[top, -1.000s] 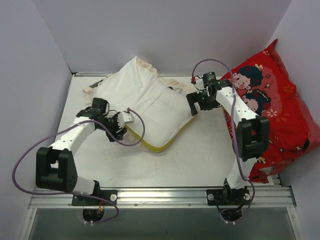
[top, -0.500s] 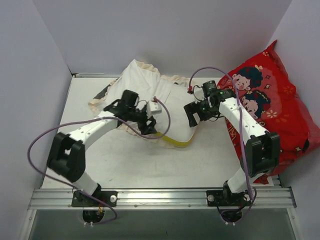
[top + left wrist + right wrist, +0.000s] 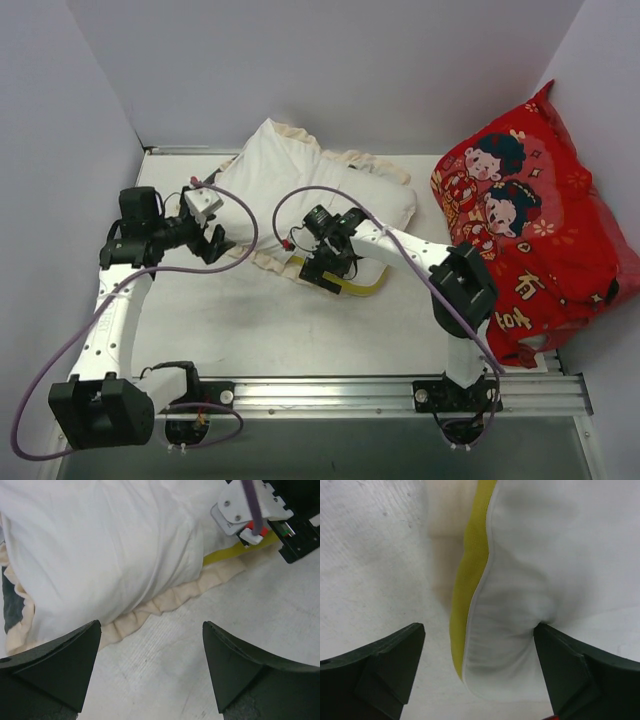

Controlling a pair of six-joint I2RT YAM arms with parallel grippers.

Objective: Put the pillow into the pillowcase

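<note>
Top view: high, looking down on whole table. Wrist views: close, downward; all share yellow strip of pillow

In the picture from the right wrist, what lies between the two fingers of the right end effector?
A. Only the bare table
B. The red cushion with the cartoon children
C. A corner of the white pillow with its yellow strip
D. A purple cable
C: the right wrist view shows the right end effector with its fingers wide apart, and the white pillow and its yellow strip lie in the gap between them.
</note>
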